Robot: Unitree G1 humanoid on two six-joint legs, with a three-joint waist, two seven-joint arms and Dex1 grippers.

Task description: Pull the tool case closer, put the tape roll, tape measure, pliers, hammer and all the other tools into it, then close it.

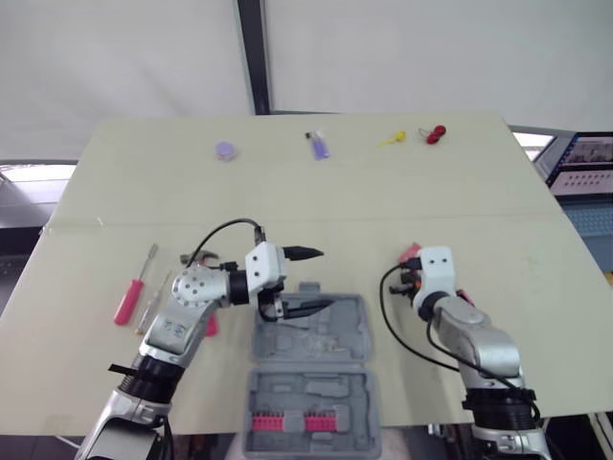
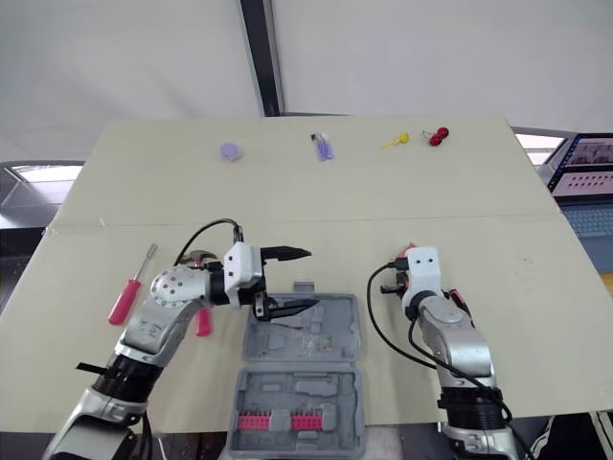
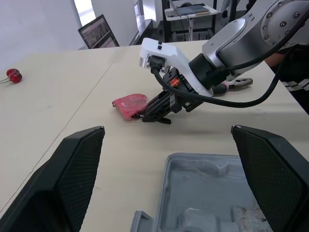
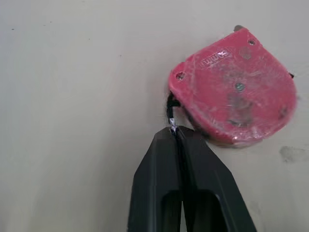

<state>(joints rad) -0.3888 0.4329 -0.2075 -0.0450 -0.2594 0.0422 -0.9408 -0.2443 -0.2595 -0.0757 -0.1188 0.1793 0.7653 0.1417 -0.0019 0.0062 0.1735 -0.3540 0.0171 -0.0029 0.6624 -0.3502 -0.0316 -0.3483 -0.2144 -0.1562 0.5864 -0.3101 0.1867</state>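
The grey tool case [image 1: 330,337] lies open at the table's near edge, its lid half nearest me holding red bit strips. My left gripper [image 1: 311,281] hovers open over the case's far left corner, nothing between its fingers. To the right, my right gripper [image 4: 173,129] is shut on the thin black strap of the red tape measure [image 4: 231,89], which rests flat on the table just beyond the fingertips. Red-handled pliers [image 3: 239,84] lie beside the right forearm. A purple tape roll [image 1: 226,150] sits far back on the left. A red-handled hammer [image 2: 202,321] is partly hidden under my left arm.
Two screwdrivers, one with a red handle [image 1: 127,300], lie at the left. Along the far edge are a purple item [image 1: 319,146], a yellow piece [image 1: 393,139] and a small red object [image 1: 436,134]. A monitor [image 1: 584,163] stands off the table's right side.
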